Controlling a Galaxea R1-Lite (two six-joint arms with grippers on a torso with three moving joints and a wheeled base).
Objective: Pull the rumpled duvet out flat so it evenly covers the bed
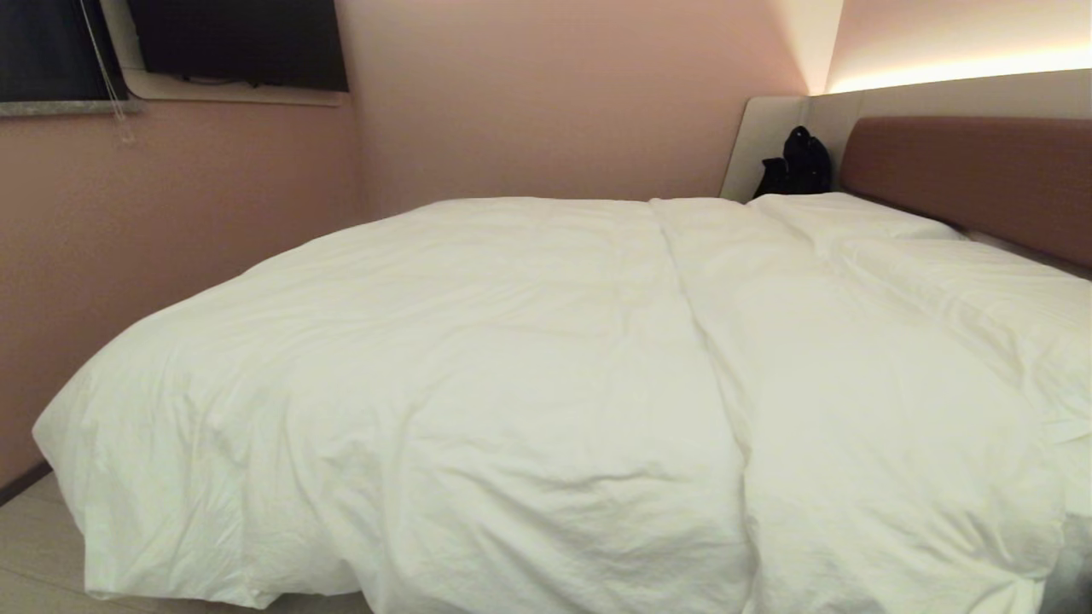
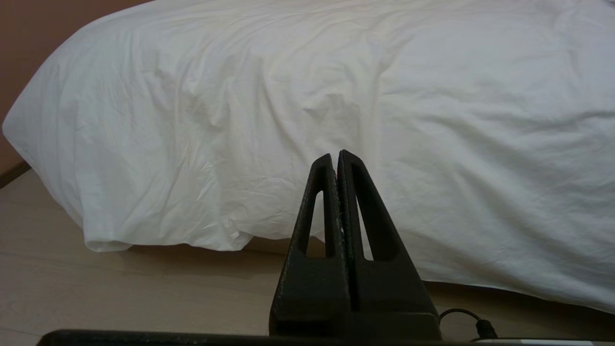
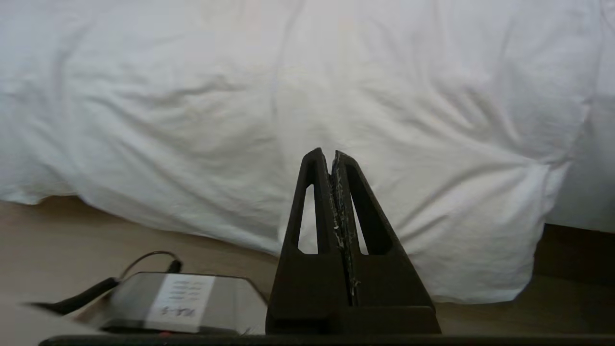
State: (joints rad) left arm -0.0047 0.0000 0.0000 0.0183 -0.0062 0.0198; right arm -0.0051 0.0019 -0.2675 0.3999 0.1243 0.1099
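- White puffy duvet (image 1: 529,384) spread over the whole bed (image 1: 964,175), draping past the near edge almost to the wooden floor (image 2: 120,288); soft creases throughout, one long ridge running from the far side toward the near edge.
- Mattress and base hidden under the duvet; only the brown headboard and its pale grey surround showing, at the right of the head view.
- Pillow shapes bulging under the cover beside the headboard, outlines hard to separate from the duvet.
- Dark bag-like object (image 1: 798,164) at the far corner next to the headboard panel; details too dark to tell.
- Neither arm visible from the head camera.
- Left gripper (image 2: 335,154) closed, fingertips pressed together, empty, held low in front of the hanging duvet edge, not touching it.
- Right gripper (image 3: 327,153) likewise pinched closed on nothing, facing the draped duvet near its lower corner; contact not evident.
- Grey box with a white label (image 3: 178,300) and a cable beside the right gripper, partly cut off by the frame edge.
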